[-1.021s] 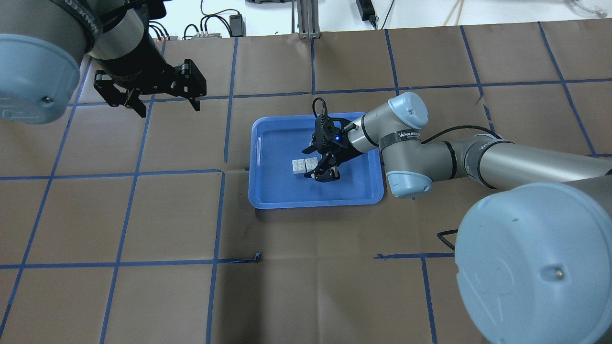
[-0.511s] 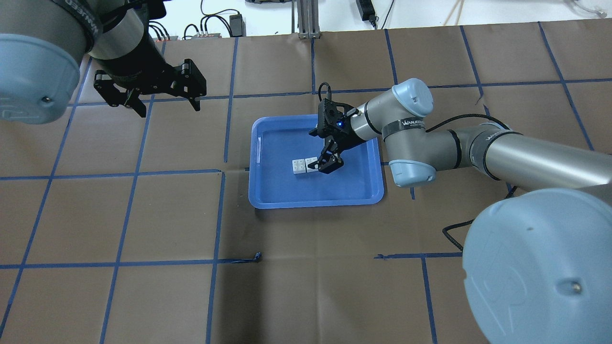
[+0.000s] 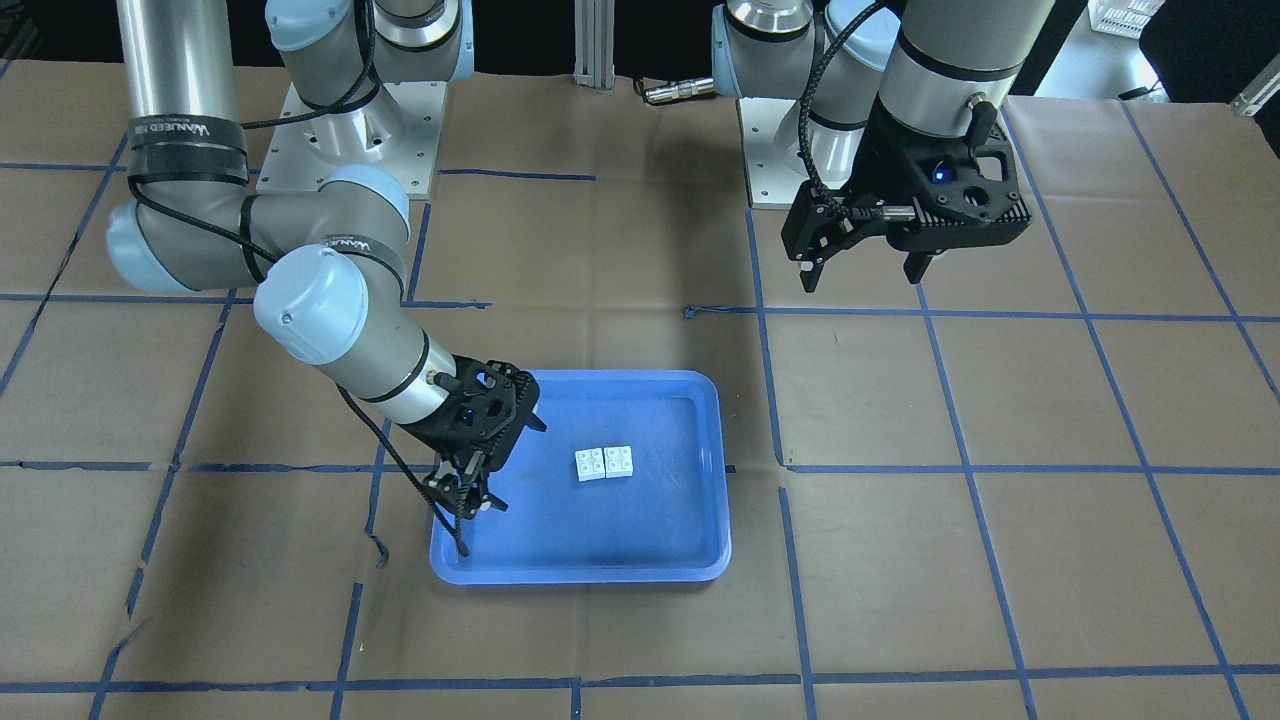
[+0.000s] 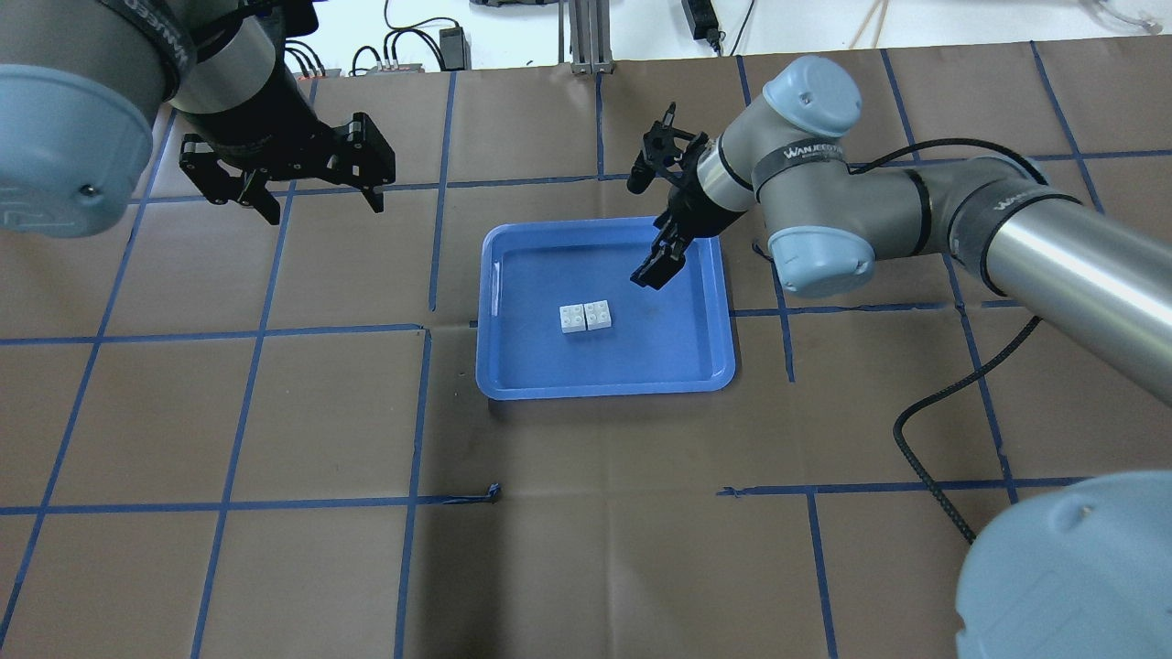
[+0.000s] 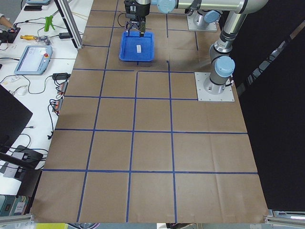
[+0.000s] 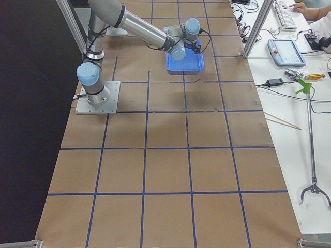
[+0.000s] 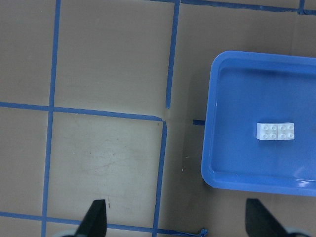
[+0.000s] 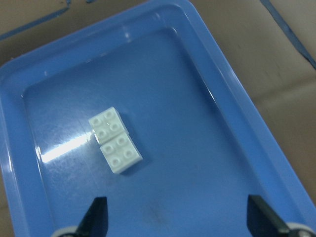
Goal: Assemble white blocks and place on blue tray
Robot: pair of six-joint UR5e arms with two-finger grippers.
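White blocks [image 4: 586,317] joined side by side, studs up, flat on floor of tray [image 4: 604,392], near its middle. Right claw [image 4: 657,267] spread wide and empty, raised over tray's right side, well apart from blocks. Left claw [image 4: 325,212] likewise spread and empty, over worktop [image 4: 275,412] well off tray's left side. Looks like placing done, retreat in hand. To do it well: lift right claw straight up, keep it spread, clear tray's rim before swinging away, avoid brushing blocks.
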